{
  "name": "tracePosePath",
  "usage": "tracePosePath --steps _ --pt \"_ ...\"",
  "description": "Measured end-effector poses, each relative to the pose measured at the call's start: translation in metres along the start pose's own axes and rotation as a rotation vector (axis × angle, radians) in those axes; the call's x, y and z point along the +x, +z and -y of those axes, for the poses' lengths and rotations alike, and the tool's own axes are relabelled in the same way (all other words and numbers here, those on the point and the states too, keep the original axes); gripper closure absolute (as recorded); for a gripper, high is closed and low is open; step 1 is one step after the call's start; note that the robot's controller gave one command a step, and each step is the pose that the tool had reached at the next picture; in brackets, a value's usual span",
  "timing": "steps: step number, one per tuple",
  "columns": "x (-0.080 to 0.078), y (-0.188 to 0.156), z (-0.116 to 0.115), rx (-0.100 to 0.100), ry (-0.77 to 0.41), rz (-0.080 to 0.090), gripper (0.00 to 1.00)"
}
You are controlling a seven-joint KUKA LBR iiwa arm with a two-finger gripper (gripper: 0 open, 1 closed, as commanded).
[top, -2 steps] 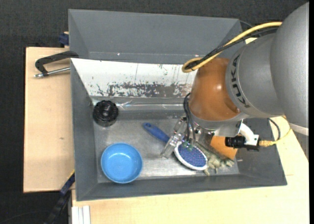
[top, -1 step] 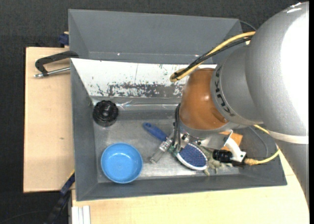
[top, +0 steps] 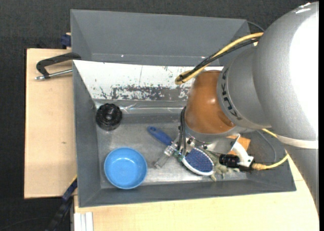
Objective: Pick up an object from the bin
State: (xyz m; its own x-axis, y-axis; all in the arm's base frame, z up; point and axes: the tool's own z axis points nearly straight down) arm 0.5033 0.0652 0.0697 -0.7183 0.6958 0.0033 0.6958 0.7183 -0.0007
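My gripper (top: 190, 143) is low in the bin, right of centre, under the arm's orange cover. Just below it lies an oval brush (top: 198, 162) with a dark blue face and a white rim, close to the bin's front wall. To its left are its blue handle (top: 159, 136) and a metal finger of my gripper pointing towards the front. The gripper's body is beside the brush, and I cannot tell whether it touches it.
A light blue bowl (top: 125, 167) sits in the front left corner. A black round cap (top: 108, 115) rests by the left wall. An orange piece (top: 242, 143) shows at the right, partly under the arm, which covers the bin's right side.
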Motion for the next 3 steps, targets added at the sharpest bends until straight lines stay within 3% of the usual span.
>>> tracePosePath --steps 1,2,3 --pt "0.0 0.0 0.0 -0.001 0.001 0.0 1.0" --pt "0.0 -0.006 -0.001 -0.003 -0.001 0.004 1.0" --pt "0.0 -0.058 -0.003 -0.007 -0.003 0.008 1.0"
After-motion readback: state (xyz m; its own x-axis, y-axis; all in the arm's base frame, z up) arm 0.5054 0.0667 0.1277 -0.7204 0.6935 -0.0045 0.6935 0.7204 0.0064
